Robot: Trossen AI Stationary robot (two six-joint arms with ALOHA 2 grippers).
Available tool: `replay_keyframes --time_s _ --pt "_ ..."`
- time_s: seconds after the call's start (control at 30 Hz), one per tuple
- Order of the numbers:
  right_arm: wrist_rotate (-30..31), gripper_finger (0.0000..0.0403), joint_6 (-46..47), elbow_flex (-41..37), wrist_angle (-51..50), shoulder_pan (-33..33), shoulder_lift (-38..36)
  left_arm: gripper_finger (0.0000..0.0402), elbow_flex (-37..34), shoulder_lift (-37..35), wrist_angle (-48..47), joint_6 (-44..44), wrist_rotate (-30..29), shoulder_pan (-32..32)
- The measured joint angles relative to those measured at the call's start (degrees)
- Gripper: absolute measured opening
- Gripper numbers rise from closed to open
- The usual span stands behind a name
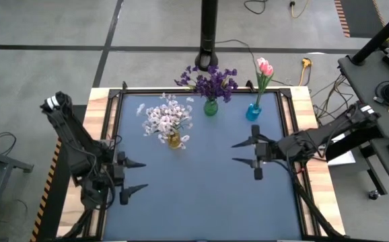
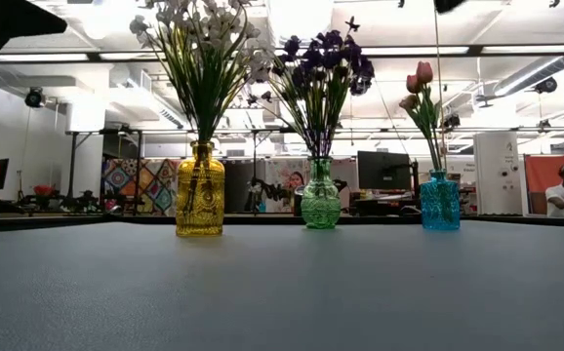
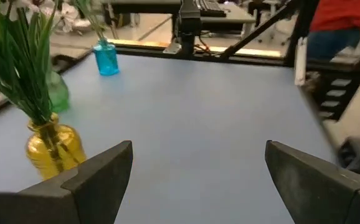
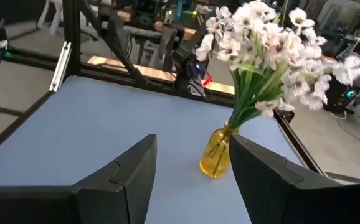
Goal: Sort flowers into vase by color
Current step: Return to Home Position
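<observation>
White sprays [image 1: 167, 117] stand with their stems in a yellow glass vase [image 2: 200, 202] left of centre. Dark purple blossoms [image 1: 211, 82] stand in a green vase [image 2: 320, 204] near the far edge. Pink tulip buds [image 1: 264, 67] stand in a blue vase [image 2: 440, 202] at the far right. My left gripper [image 1: 137, 177] is open over the table's near left, holding nothing. My right gripper [image 1: 243, 152] is open right of centre, its fingers pointing toward the yellow vase [image 4: 217, 154].
The blue-grey tabletop [image 1: 201, 195] lies bare between and in front of the grippers. A black frame [image 1: 285, 101] edges the mat, with wooden borders [image 1: 315, 161] outside it. A camera post [image 1: 208, 33] stands behind the far edge. People and desks show in the room beyond.
</observation>
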Motion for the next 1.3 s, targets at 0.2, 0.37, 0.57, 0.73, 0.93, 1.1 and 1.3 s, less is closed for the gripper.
replay_keyframes --time_s 0.2,0.37,0.57,0.73,0.93,1.1,1.3 --pt "-0.01 0.0194 -0.84 -9.47 7.42 0.0 -6.05 0.0347 -0.45 6.67 0.42 0.77 -9.79 0.07" --pt "6.38 0.0194 -6.01 -15.48 11.15 -0.95 -14.7 0.0347 -1.25 4.46 -3.5 0.74 -14.78 0.09" --pt "5.81 0.0194 -7.13 -18.97 11.68 -3.08 -27.18 0.0347 0.06 -2.6 4.06 19.37 2.35 0.12" --pt "4.44 0.0194 -7.21 -22.26 11.85 -3.28 -34.33 0.0347 4.15 -5.36 17.47 43.11 23.14 -0.85" --pt "0.61 0.0194 -8.76 -25.7 11.59 -3.28 -41.2 0.0347 3.68 -10.71 19.62 60.47 34.31 0.93" --pt "0.8 0.0194 -10.21 -28.3 10.18 -3.3 -48.33 0.0347 -3.21 -20.02 18.22 59.04 34.48 1.39" --pt "1.75 0.0194 -9.76 -29.67 8.82 -3.3 -49.9 0.0347 -15.57 -37.41 19.94 59.31 37.28 1.48"
